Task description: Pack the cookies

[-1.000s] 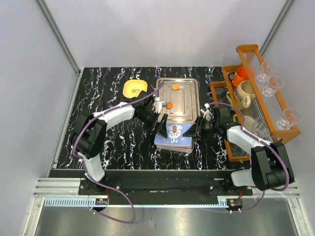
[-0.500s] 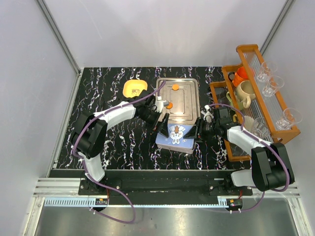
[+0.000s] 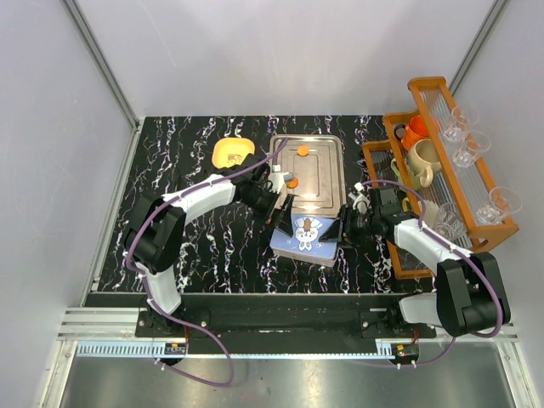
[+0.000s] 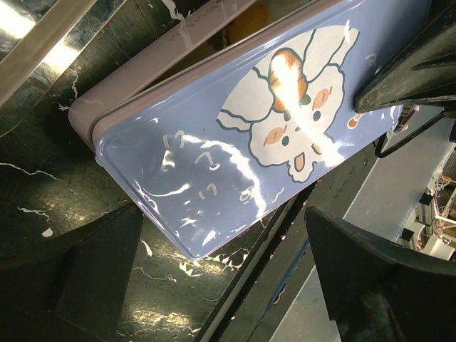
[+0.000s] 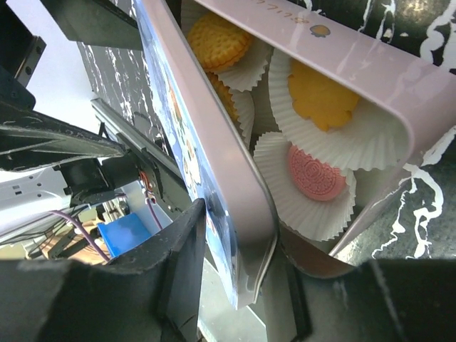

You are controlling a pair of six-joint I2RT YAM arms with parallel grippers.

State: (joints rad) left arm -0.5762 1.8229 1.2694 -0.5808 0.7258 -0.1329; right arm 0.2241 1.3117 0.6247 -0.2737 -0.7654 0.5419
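Now closing: lid going onto tin

STEP: seating blue bunny-print lid [image 3: 304, 231] over pink tin [image 5: 370, 71], using both arms, one at each short end.

LID: lying aslant, not seated. Gaping on the R-wrist side and exposing contents.

COOKIES [image 5: 317, 173]: sitting inside tin in white paper cups [image 5: 356, 135]. Counting one pink and at least two orange [image 5: 322, 92] in view. Also lying loose on metal tray [image 3: 327, 183] just behind tin: two more orange [image 3: 303, 150], apart from each other, suggesting packing not finished.

L gripper [image 4: 224, 228]: hanging spread wide, flanking lid's end, apparently w/o touching. Holding nothing.

R gripper [image 5: 274, 256]: straddling lid's rim w/ jaws part-way apart. Not showing whether pinching or clear, so can't tell.

NEXT (est.): either pressing lid down level onto tin wall all round, or lifting it off again to add the tray pair.

- If closing: lining up corners first, pushing evenly at both ends, and avoiding crushing cup edges poking up near the wall.
- If reopening: getting a firm pinch on the rim before raising.
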